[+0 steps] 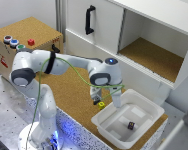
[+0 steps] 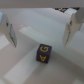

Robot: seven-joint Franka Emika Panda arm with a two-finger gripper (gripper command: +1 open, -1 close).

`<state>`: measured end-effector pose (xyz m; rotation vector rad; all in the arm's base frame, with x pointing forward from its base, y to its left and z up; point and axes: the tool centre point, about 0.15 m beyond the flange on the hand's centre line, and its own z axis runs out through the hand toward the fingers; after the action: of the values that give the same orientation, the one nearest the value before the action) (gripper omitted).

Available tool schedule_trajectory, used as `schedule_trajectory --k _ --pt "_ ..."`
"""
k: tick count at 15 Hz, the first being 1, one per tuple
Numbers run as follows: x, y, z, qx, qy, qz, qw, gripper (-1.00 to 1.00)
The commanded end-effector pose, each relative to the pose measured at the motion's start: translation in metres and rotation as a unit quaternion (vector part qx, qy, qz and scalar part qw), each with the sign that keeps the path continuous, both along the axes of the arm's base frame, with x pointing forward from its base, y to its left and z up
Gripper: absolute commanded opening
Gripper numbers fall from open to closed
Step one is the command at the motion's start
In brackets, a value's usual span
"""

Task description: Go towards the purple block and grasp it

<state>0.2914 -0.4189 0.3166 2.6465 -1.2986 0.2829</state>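
The purple block [image 1: 130, 125] is a tiny dark cube lying on the floor of the white bin [image 1: 146, 106]. In the wrist view the purple block [image 2: 43, 54] shows yellow letters on its faces. My gripper [image 1: 116, 102] hangs over the bin's near-left part, above the block and toward the exterior view's left of it. In the wrist view the gripper [image 2: 40, 40] is open, with one finger [image 2: 9, 31] on each side and the block just beyond the gap between them. Nothing is held.
A small yellow-green cube [image 1: 101, 105] sits on the cork tabletop [image 1: 74, 92] just outside the bin's left wall. A small red cube [image 1: 30, 42] rests on a wooden box [image 1: 39, 35] at the back left. An open white cabinet [image 1: 144, 45] stands behind.
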Motion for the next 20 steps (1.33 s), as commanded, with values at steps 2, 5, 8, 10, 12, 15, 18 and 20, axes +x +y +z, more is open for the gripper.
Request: schedule_trajectory --k 2,5,8,10,12,15,18,20 --pt "0.039 -0.068 -0.053 0.077 0.043 -0.012 0.996 1.0" --pt "0.029 -0.072 -0.071 0.094 0.047 -0.033 0.994 1.0" --pt "0.028 -0.073 -0.089 0.101 0.053 -0.05 0.992 1.0" --pt "0.032 -0.067 -0.093 0.108 0.047 -0.052 0.992 1.0" --pt "0.033 -0.056 -0.097 0.109 0.043 -0.054 0.992 1.0" --pt "0.031 -0.047 -0.104 0.115 0.039 -0.066 0.99 -1.0" --pt "0.032 -0.044 -0.103 0.107 0.035 -0.069 0.991 -1.0" --pt "0.032 -0.043 -0.101 0.105 0.03 -0.073 0.991 -1.0"
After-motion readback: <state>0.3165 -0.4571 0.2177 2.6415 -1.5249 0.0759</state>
